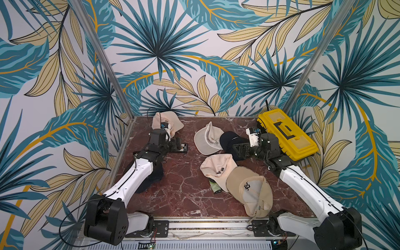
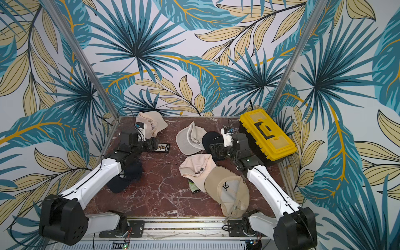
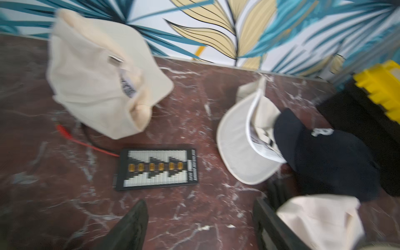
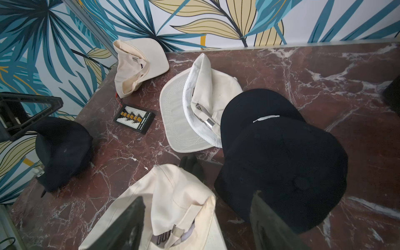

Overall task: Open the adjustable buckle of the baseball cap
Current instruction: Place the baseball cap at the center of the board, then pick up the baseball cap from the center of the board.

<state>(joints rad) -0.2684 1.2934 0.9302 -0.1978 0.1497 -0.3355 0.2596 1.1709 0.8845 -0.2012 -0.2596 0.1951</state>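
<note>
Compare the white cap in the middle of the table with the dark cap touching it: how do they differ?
Colour: the white cap is off-white, the dark cap near black. Pose: the white cap lies inside up, brim underside and sweatband showing; the dark cap sits crown up. A metal buckle shows on the white cap; none shows on the dark cap. Both lie unheld on the table.

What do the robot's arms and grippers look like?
The left arm and right arm match: white shells, a thin black cable running along each, black joints and bulky black shoulder housings. The left gripper and right gripper have black fingers built as open triangular frames. A small white camera block with blue trim sits on each wrist.
</note>
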